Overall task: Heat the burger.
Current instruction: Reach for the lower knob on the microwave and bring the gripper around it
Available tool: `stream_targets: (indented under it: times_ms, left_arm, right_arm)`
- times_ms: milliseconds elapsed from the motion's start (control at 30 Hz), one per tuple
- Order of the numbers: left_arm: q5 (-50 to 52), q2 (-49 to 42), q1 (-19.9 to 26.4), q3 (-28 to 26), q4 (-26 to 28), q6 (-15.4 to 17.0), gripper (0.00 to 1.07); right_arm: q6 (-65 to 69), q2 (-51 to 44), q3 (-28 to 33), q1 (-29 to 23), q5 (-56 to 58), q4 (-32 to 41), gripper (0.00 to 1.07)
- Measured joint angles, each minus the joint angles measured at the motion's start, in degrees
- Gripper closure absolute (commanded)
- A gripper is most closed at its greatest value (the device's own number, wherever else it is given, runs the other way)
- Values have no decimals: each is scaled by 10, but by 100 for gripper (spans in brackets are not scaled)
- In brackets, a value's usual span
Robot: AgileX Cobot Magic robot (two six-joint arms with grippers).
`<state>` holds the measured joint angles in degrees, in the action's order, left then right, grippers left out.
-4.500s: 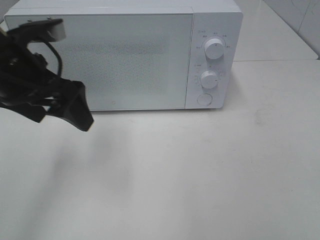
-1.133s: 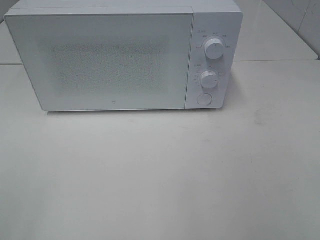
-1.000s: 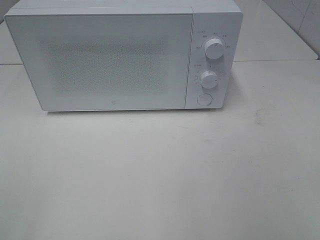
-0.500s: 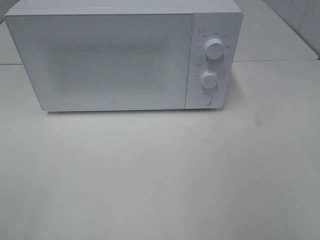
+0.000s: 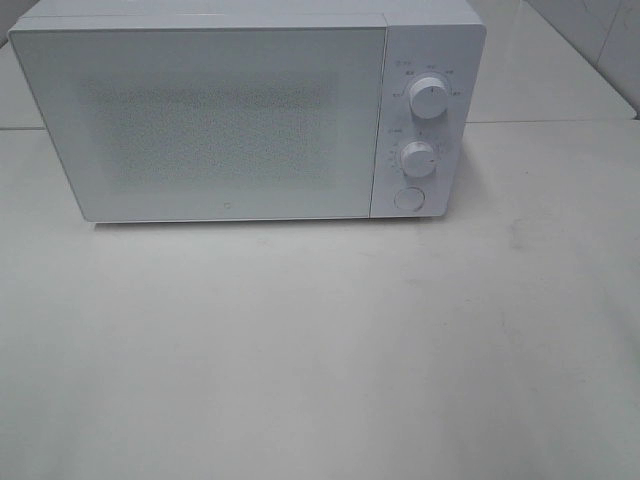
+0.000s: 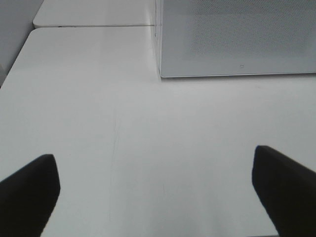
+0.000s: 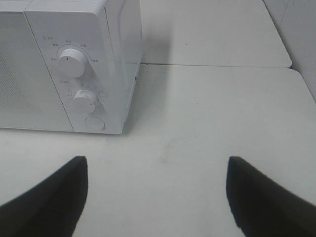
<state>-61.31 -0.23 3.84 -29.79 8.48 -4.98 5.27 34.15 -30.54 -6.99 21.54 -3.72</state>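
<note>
**Left arm clears out of the overhead shot**

Left arm has gone from in front of the microwave (image 5: 230, 120), which sits door shut on the table (image 5: 320, 350). Only the wrist views show the claws: left gripper (image 6: 153, 170) and right gripper (image 7: 157, 165), both spread wide and empty. The right wrist view catches the upper dial (image 7: 70, 58), lower dial (image 7: 85, 98) and round button (image 7: 95, 123), with lettering too small to read. The burger shows in no view.

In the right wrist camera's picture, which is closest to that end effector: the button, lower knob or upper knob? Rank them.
1. Button, lowest on the panel, nearest the right end effector.
2. Lower knob, just above it.
3. Upper knob, topmost, farthest.
</note>
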Motion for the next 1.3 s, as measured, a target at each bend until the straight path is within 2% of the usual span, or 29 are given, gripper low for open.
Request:
stream_targets:
  times_ms: [167, 367, 433, 667, 700, 833, 900, 1033, 1300]
  left_arm:
    - [0, 0, 0, 0, 0, 0, 9]
    - [0, 0, 0, 0, 0, 0, 9]
    - [0, 0, 0, 0, 0, 0, 9]
    - [0, 0, 0, 0, 0, 0, 9]
    - [0, 0, 0, 0, 0, 0, 9]
    - [0, 0, 0, 0, 0, 0, 9]
    - [0, 0, 0, 0, 0, 0, 9]
    - [0, 0, 0, 0, 0, 0, 9]
    - [0, 0, 0, 0, 0, 0, 9]
  right_arm:
    - [0, 72, 0, 0, -92, 0, 32]
    - [0, 119, 0, 0, -146, 0, 32]
    - [0, 165, 0, 0, -199, 0, 32]
    - [0, 223, 5, 0, -292, -1, 32]
    - [-1, 241, 21, 0, -345, -1, 32]
    - [-6, 262, 52, 0, -414, -1, 32]
    - [-11, 281, 82, 0, -493, 0, 32]
    - [-32, 300, 105, 0, -555, 4, 32]
    - [-105, 353, 139, -5, -644, 96, 32]
